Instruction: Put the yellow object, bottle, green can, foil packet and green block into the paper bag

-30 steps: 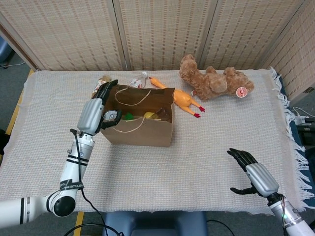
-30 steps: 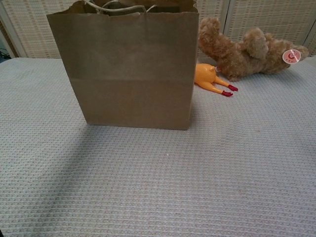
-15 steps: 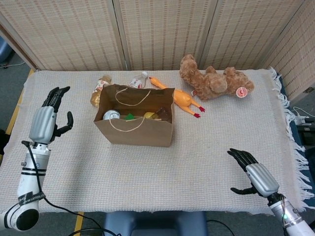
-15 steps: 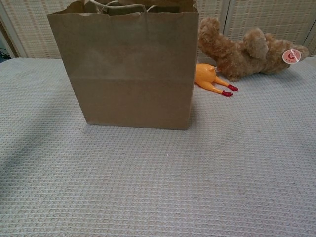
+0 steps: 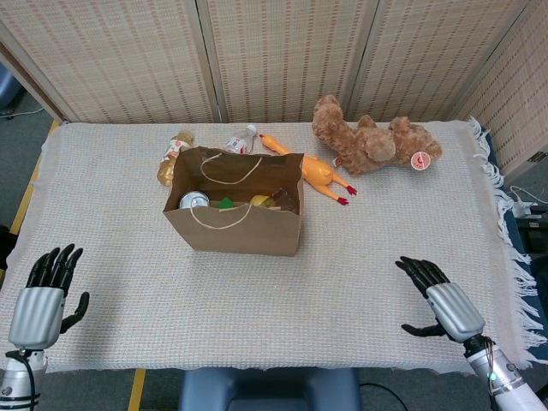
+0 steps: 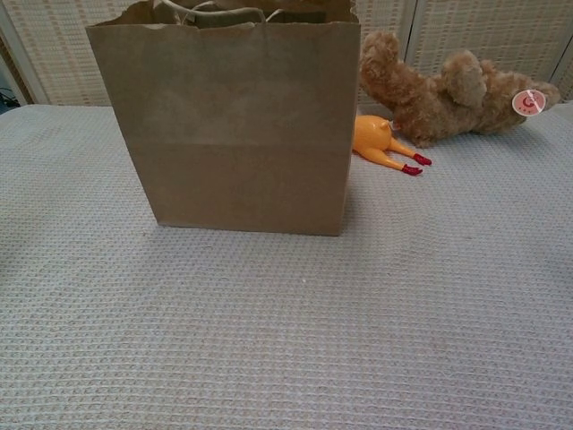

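The left hand is moving and the right is idle at the near corners of the cream woven tablecloth (image 5: 360, 282): the left hand (image 5: 38, 308) and right hand (image 5: 441, 304) both hover with fingers apart, grasping nothing. Between them and well clear of both, the brown paper bag (image 5: 244, 231) stands upright, rope handles drooping over its mouth. Inside show the silver top of the green can (image 5: 193, 200), a small green block (image 5: 225, 204), a yellow object (image 5: 259, 201) and something dark that may be the foil packet. A clear plastic bottle with a white cap (image 5: 240, 139) lies behind the bag, beside an amber bottle (image 5: 171, 157); which the task means cannot be told. Either looks light, rigid and smooth, likely to roll, so a wrap around the mid-body seems surest. An orange rubber chicken (image 5: 312, 171) and brown teddy bear (image 5: 372, 141) lie to the bag's right.
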